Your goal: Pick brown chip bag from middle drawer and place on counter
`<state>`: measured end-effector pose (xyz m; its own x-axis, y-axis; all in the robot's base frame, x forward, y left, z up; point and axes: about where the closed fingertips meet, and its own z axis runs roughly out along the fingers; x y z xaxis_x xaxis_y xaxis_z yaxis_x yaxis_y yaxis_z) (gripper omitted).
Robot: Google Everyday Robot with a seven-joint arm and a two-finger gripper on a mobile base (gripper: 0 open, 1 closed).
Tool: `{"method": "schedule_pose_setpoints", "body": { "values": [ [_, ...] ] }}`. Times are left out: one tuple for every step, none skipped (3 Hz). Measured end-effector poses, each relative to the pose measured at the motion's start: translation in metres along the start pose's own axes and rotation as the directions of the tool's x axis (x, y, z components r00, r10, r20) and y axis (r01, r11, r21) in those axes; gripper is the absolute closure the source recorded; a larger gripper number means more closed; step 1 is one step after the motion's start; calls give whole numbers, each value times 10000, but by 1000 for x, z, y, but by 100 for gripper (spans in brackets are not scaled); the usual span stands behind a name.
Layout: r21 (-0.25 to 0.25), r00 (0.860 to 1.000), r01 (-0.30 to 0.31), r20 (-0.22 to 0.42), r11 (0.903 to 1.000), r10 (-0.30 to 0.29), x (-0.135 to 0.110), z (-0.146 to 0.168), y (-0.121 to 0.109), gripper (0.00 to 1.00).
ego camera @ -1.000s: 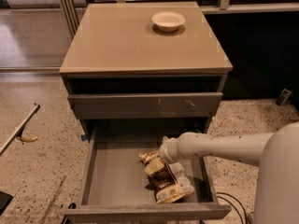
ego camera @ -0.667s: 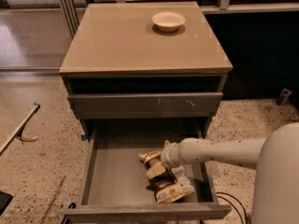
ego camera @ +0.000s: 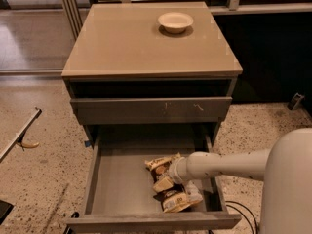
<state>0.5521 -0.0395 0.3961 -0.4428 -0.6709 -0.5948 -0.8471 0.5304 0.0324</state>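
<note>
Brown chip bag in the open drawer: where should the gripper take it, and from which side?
Probably from above, across the brown chip bag at its crinkled middle: it lies flat on the middle drawer floor. The gripper sits over it.

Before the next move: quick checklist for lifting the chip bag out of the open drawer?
1. middle drawer pulled open: ok.
2. gripper down at the brown chip bag, right front of the drawer: ok.
3. Bag secured in the gripper: cannot tell.
4. scratched drawer front above is shut, not overhanging the bag: ok.
5. counter has open surface beside the white bowl: ok.
</note>
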Motion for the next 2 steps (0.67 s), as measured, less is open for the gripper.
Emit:
{"method": "schedule_pose_setpoints", "body": {
  "values": [
    [-260,9993,-279,-274,9993,272,11,8,9,41],
    [-467,9980,-430,-484,9980,407,13,14,15,64]
  ]
}}
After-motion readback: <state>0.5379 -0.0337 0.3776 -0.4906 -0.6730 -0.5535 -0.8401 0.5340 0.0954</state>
